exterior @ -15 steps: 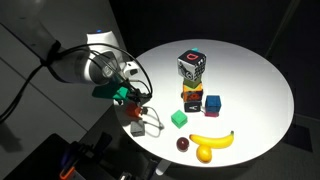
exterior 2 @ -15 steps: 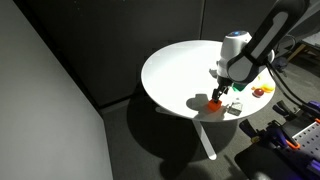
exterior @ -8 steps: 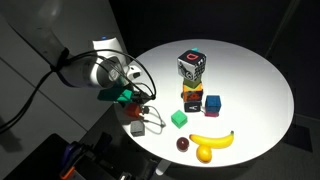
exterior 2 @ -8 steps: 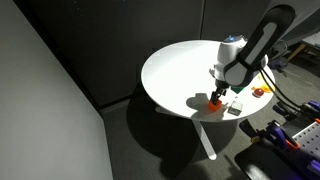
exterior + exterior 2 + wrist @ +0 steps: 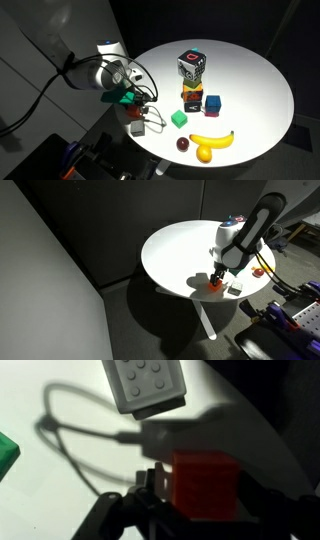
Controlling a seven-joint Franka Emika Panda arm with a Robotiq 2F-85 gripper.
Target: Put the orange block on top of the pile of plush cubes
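Note:
The orange block [image 5: 205, 485] sits between my gripper's [image 5: 200, 495] jaws in the wrist view, with the fingers tight against its sides; it rests on the white table near the rim. In both exterior views the gripper [image 5: 136, 104] [image 5: 216, 277] is down on the block [image 5: 214, 282] at the table's edge. The pile of plush cubes [image 5: 192, 66], black and white with a red-pink ring on top, stands farther in on the table, well away from the gripper.
A grey brick lies right beside the block. A green cube [image 5: 179, 118], a low cluster of small cubes [image 5: 200, 101], a banana [image 5: 212, 140] and a dark fruit [image 5: 183, 144] lie toward the middle. The table rim [image 5: 150, 150] is close by.
The arm's upper body has shifted slightly toward the table. The gripper has stayed down over the orange block, which has not moved.

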